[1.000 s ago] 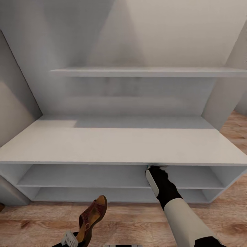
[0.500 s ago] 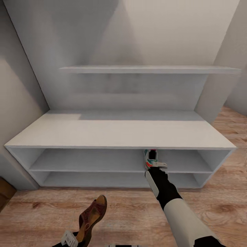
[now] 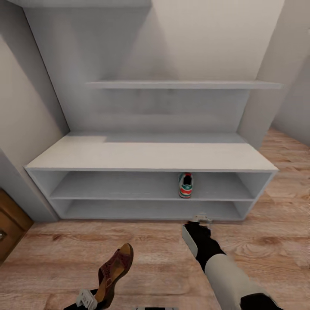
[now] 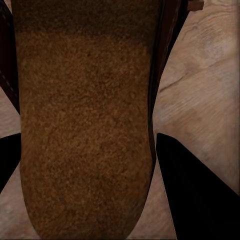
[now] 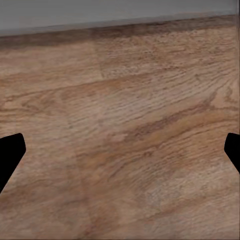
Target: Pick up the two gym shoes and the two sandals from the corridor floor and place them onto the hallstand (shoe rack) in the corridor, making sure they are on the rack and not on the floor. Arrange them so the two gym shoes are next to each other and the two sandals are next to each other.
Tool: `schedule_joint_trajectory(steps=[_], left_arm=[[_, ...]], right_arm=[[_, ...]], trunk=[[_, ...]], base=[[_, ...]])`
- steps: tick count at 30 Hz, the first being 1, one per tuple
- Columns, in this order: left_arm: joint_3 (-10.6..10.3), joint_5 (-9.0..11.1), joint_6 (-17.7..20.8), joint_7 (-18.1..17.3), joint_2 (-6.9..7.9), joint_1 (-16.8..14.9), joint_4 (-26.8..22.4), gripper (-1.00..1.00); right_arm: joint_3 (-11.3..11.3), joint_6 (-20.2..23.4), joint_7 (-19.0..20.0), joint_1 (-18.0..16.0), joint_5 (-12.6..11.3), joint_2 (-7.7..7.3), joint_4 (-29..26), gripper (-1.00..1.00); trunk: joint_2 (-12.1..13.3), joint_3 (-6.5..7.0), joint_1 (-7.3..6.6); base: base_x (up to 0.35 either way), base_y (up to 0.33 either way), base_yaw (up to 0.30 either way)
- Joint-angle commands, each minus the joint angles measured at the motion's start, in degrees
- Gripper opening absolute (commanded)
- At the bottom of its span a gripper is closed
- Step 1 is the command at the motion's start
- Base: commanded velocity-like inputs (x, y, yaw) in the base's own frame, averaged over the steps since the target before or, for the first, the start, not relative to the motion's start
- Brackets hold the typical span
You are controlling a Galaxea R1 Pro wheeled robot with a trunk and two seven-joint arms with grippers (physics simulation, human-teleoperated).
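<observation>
One gym shoe on the rack, one sandal in my left grip, right fingers spread and empty.

A white gym shoe [image 3: 186,185] with green stripes and a red-orange heel sits on the upper open tier of the pale grey hallstand [image 3: 150,156], right of centre, heel toward me. My left gripper [image 3: 88,300] is clamped on a dark brown sandal [image 3: 113,272] held above the corridor floor [image 3: 267,245]; in the left wrist view its tan footbed [image 4: 82,120] lies between my dark fingers [image 4: 192,192]. My right gripper [image 3: 201,219] hangs low before the rack, its fingertips [image 5: 10,152] wide apart with bare planks between. Risks, as I judge them: the long sandal could pivot or slip in my grip, catch the tier's front edge going in, or land beside the gym shoe, taking the place its partner needs.
</observation>
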Motion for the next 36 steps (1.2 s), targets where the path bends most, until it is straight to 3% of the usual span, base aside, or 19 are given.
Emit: schedule_joint_trajectory(steps=[1,2,3,4,7,10,15,19,24,29,30,31,34,36], left_arm=[[0.4,-0.5,-0.4,-0.2,0.02,0.0,0.0,-1.0],[0.5,-0.4,-0.5,-0.2,0.14,0.0,-0.1,-1.0],[0.4,-0.4,-0.4,-0.2,0.13,0.0,-0.1,-1.0],[0.4,-0.4,-0.4,-0.2,0.11,-0.1,-0.1,-1.0],[1.4,-0.4,-0.3,0.0,0.03,-0.1,-0.2,-1.0],[4.2,-0.4,-0.3,0.0,-0.04,-0.1,-0.2,-1.0],[6.3,-0.4,-0.1,2.0,-0.09,-0.2,-0.2,-1.0],[6.7,-0.4,-0.1,5.1,-0.16,-0.2,-0.2,-1.0],[7.0,-0.2,0.1,15.5,-0.76,-0.4,-0.3,-1.0],[6.8,-0.7,1.1,30.3,-3.01,-4.6,-0.9,-1.0],[6.7,-0.8,2.2,33.5,-3.58,-5.9,-1.0,-1.0],[6.5,-0.9,6.7,39.1,-4.75,-8.8,-1.1,-1.0],[6.3,-0.9,12.5,43.5,-6.07,-12.1,-1.3,-1.0],[6.2,-1.0,17.3,46.5,-7.93,-15.7,-1.8,-1.0]], right_arm=[[0.2,-3.7,-0.4,0.0,-0.2,-0.24,2.5,1.0],[0.3,-14.0,-0.2,0.0,-0.1,-1.71,10.8,1.0],[0.4,-20.2,0.6,0.0,0.2,-2.61,16.3,1.0],[0.4,-24.2,1.8,0.0,0.7,-3.16,19.9,1.0],[0.5,-36.0,9.2,1.6,5.8,-6.42,27.6,1.0],[0.5,-43.0,21.1,7.8,9.7,-10.28,29.8,1.0],[0.5,-49.5,31.9,12.5,10.6,-13.37,30.3,1.0],[0.5,-52.1,34.7,13.2,10.7,-15.1,30.3,1.0],[0.5,-53.4,36.6,14.3,10.8,-16.11,30.4,1.0],[0.4,-53.6,36.4,15.8,10.5,-16.01,30.3,1.0],[0.4,-53.6,36.4,15.9,10.4,-15.99,30.2,1.0],[0.2,-53.7,36.4,16.0,10.3,-16.03,30.2,1.0],[0.2,-53.7,36.4,16.1,10.3,-16.05,30.2,1.0],[0.2,-53.7,36.4,16.1,10.3,-16.02,30.2,1.0]], trunk=[[0.0,-0.04,-0.05],[0.0,-0.04,-0.05],[0.0,-0.04,-0.05],[0.0,-0.04,-0.05],[0.0,-0.04,-0.05],[0.0,-0.04,-0.05],[0.0,-0.04,-0.05],[0.0,-0.04,-0.05],[0.0,-0.04,-0.05],[0.0,-0.04,-0.05],[0.0,-0.04,-0.05],[0.0,-0.04,-0.05],[0.0,-0.04,-0.05],[0.0,-0.04,-0.05]], base=[[-0.336,0.0,0.0],[-0.312,0.0,0.0],[-0.183,0.0,0.0],[-0.117,0.0,0.0],[-0.051,0.0,0.0],[-0.012,0.0,0.0],[-0.002,0.0,0.0],[0.0,0.0,0.0],[0.0,0.0,0.0],[0.0,0.0,0.0],[0.0,0.0,0.0],[0.0,0.0,0.0],[0.0,0.0,0.0],[0.0,0.0,0.0]])
